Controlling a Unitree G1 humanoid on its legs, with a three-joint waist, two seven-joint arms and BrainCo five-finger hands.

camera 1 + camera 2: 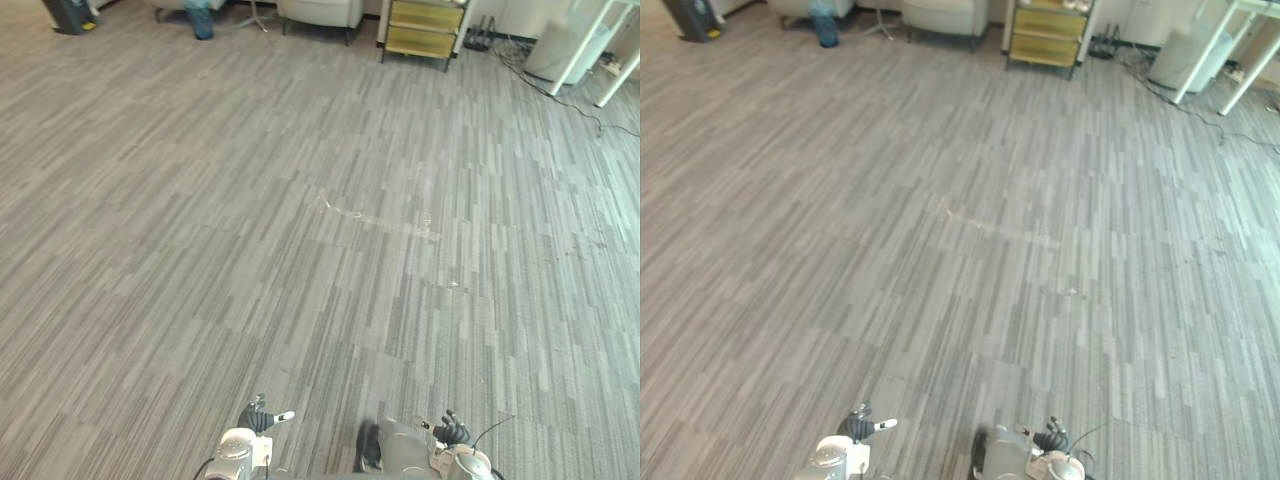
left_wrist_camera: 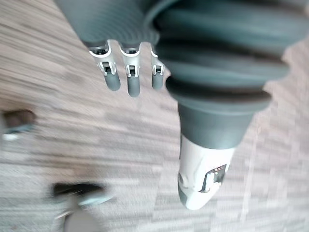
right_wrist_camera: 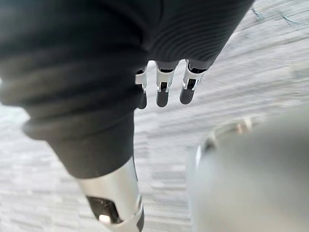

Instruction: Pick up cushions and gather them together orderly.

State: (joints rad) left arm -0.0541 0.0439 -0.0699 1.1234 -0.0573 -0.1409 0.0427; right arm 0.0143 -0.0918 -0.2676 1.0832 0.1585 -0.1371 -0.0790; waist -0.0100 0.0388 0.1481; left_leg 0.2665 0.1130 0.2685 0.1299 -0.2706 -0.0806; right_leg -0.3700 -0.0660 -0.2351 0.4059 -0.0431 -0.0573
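My left hand hangs low at the bottom edge of the eye views, over grey striped carpet. In its wrist view its fingers hang straight and relaxed with nothing in them, the thumb apart. My right hand hangs at the bottom right of centre. In the right wrist view its fingers are straight too, and only carpet lies past them.
At the far end of the room stand a yellow shelf unit, a pale armchair, a blue bin and a dark object. White table legs and floor cables are at the far right.
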